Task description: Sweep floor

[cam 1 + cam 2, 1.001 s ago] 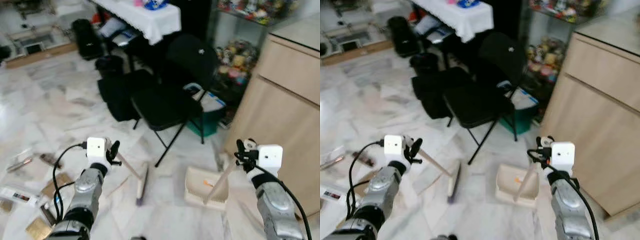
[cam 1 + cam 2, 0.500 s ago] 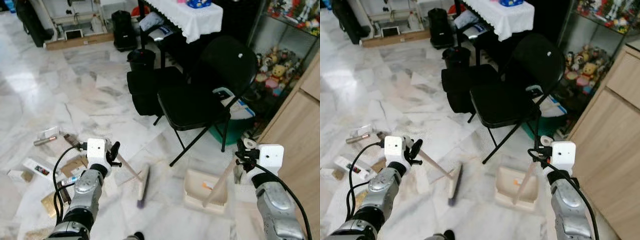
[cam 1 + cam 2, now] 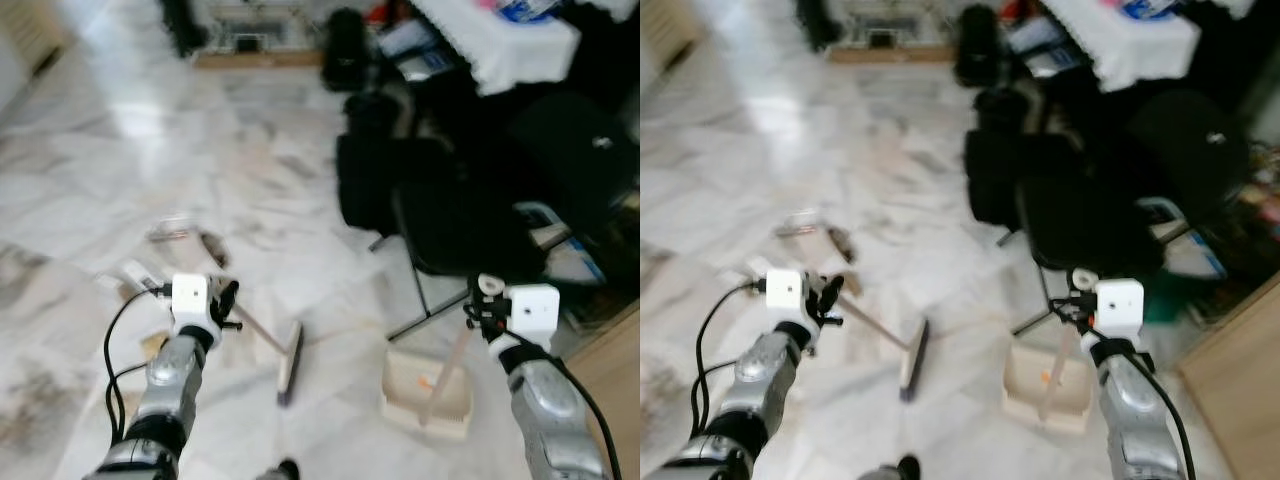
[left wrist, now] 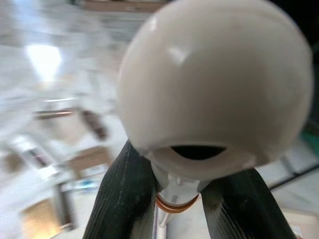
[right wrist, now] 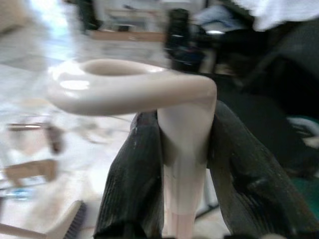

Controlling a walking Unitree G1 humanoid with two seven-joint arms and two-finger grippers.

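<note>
My left gripper (image 3: 227,304) is shut on the top of the broom handle (image 3: 255,335); its rounded cream end cap (image 4: 214,84) sits right above the black fingers (image 4: 124,199). The broom head (image 3: 288,362) rests on the marble floor ahead of me. My right gripper (image 3: 478,312) is shut on the cream dustpan handle (image 5: 184,149) just below its loop (image 5: 129,84). The cream dustpan (image 3: 428,393) stands on the floor to the right of the broom head, with a small orange scrap inside.
A black folding chair (image 3: 500,215) stands beyond the dustpan, black bags (image 3: 370,180) beside it and a white-clothed table (image 3: 500,40) behind. Scattered litter (image 3: 185,240) lies on the floor left of the broom. A wooden cabinet edge (image 3: 615,350) is at the right.
The whole view has swung to the left and blurred, so the chair and cabinet now sit further right. Both grippers keep their holds on broom and dustpan.
</note>
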